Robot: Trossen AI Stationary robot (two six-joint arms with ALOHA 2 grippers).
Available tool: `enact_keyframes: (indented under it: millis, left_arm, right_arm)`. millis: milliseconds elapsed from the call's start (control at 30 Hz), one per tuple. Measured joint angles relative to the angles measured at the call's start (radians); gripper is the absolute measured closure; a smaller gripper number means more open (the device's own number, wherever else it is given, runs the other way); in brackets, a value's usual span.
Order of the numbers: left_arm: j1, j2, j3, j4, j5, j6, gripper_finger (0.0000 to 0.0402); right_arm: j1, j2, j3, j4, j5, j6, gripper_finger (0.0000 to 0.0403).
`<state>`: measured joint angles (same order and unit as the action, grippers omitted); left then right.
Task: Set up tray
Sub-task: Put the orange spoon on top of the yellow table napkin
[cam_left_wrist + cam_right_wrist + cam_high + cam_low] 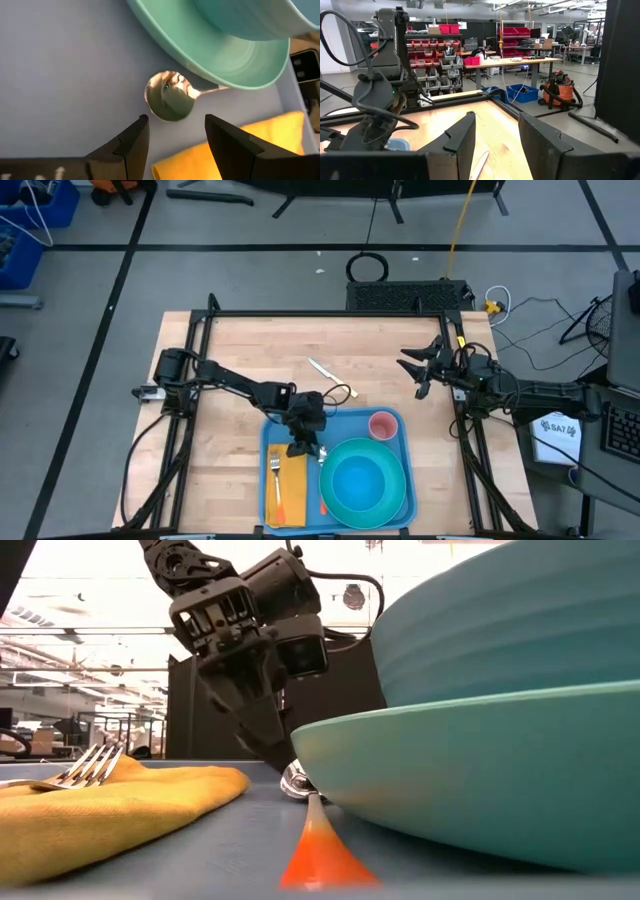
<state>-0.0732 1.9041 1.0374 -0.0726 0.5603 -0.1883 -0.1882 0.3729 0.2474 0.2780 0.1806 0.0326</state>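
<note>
The blue tray (345, 426) lies at the table's near middle. On it are a turquoise plate (345, 498) with a bowl (362, 478) in it, a pink cup (383, 424), and a yellow napkin (292, 492) with a fork (275, 468) on top. A spoon lies flat between napkin and plate, with a metal bowl (169, 95) and an orange handle (318, 855). My left gripper (175, 122) is open just above the spoon's bowl, one finger on each side and pointing down; it also shows in the high view (300, 448). My right gripper (412, 370) is open and empty at the table's far right.
A knife (322, 369) lies on the bare wood beyond the tray. The spoon's neck (210, 90) runs close under the plate's rim. The napkin (240, 145) is right beside my left fingers. A dark frame runs along the table's far and side edges.
</note>
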Motion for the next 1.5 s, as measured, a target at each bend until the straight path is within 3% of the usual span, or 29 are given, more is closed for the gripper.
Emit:
enact_keyframes:
  millis: [900, 1000, 1300, 1500]
  left_arm:
    - [0.007, 0.008, 0.000, 0.053, -0.005, 0.058, 0.0210]
    - [0.007, 0.008, 0.000, 0.054, -0.006, 0.063, 0.0236]
    - [0.007, 0.008, 0.000, 0.046, 0.024, 0.071, 0.0390]
    - [0.007, 0.008, 0.000, 0.013, 0.020, 0.056, 0.0397]
  right_arm:
    - [0.000, 0.001, 0.000, 0.002, 0.000, 0.000, 0.0261]
    - [0.000, 0.001, 0.000, 0.002, 0.000, 0.000, 0.0261]
    - [0.000, 0.001, 0.000, 0.002, 0.001, -0.002, 0.0261]
    - [0.000, 0.001, 0.000, 0.002, 0.001, -0.001, 0.0261]
